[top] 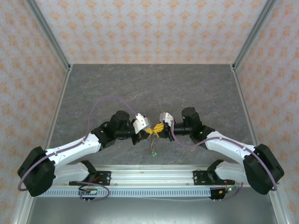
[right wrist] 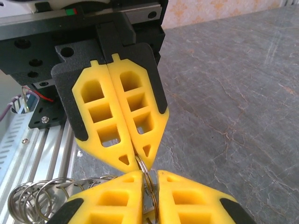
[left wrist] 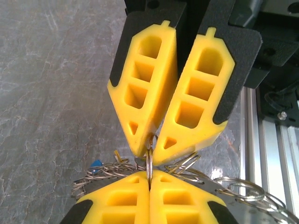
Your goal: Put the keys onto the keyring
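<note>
The work surface is a table (top: 154, 88) with a dark grey, marble-veined top. Walls (top: 154, 28) enclose it at left, rear and right, covered in pale pink with a repeating orange motif. Aluminium posts (top: 49, 33) rise from the rear corners. An aluminium rail (top: 154, 173) spans the near edge. Lighting is even.

Left tool (top: 149, 133), right tool (top: 158, 129) tip-to-tip mid-table; far table (top: 149, 84) open.

Held aloft: keyring of many linked metal rings, hanging down, blue-headed key (left wrist: 96, 163) on it; more keys (top: 153, 149) dangling beneath.
</note>
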Motion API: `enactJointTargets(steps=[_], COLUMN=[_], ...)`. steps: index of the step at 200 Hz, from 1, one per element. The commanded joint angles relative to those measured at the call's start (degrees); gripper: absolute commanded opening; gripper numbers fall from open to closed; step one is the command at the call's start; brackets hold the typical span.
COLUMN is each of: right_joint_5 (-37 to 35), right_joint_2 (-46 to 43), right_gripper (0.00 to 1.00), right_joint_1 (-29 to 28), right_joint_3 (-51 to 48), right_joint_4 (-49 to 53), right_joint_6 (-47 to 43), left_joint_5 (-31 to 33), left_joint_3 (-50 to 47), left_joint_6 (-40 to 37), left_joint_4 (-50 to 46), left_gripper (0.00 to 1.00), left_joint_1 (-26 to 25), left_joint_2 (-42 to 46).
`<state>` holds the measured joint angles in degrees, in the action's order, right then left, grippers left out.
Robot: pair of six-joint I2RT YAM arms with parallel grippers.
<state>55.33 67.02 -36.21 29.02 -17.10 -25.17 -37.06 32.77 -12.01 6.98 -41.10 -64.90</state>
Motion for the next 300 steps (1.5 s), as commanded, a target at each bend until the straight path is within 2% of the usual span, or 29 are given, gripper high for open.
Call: enactJointTargets(steps=[1, 93, 109, 122, 135, 155, 178, 196, 272, 300], right_joint_5=[1.95, 4.90, 4.96, 3.79, 3.20, 3.07, 2.16, 1.36, 1.47, 1.78], right_joint_2=[0.54, 4.30, 4.75, 4.78, 4.19, 2.78, 1.56, 1.27, 1.14, 1.09], right_gripper=[0.15, 0.14, 0.10, 0.02, 0.00, 0.00, 0.00, 0.00, 0.00, 0.00], right_joint_1=[0.67, 1.17, 1.11, 1.16, 1.14, 1.14, 0.84, 0.44, -0.54, -0.89], right_joint_3=[-1.13, -0.11, -0.10, 0.03, 0.29, 2.00, 5.34, 7.43, 10.40, 11.04], right_joint_4=[-4.34, -6.25, -6.25, -6.19, -5.55, -1.73, 7.14, 12.33, 17.13, 16.94], right_joint_6=[1.12, 2.72, 2.61, 3.06, 2.81, 1.05, -4.16, -7.37, -10.60, -10.78], left_joint_5=[-0.73, -1.36, -1.10, -0.50, 0.72, 2.06, 3.12, 3.48, 1.57, -1.31], left_joint_3=[-1.41, -2.54, -2.60, -2.70, -2.14, 0.31, 2.39, 4.07, 8.39, 9.89], left_joint_6=[3.21, 4.63, 4.72, 4.69, 3.64, -0.84, -4.97, -6.90, -9.04, -9.70], left_joint_4=[8.49, 10.67, 10.68, 10.28, 7.44, -1.14, -7.44, -10.59, -13.99, -15.10], left_gripper=[0.00, 0.00, 0.00, 0.00, 0.00, 0.15, 0.21, 0.22, 0.22, 0.21], left_joint_1=[0.51, 0.52, 0.50, 0.51, 0.50, 0.44, 0.43, 0.44, 0.44, 0.38], left_joint_2=[2.66, 3.28, 3.58, 3.99, 4.31, 3.87, 3.19, 2.25, -1.40, -3.10])
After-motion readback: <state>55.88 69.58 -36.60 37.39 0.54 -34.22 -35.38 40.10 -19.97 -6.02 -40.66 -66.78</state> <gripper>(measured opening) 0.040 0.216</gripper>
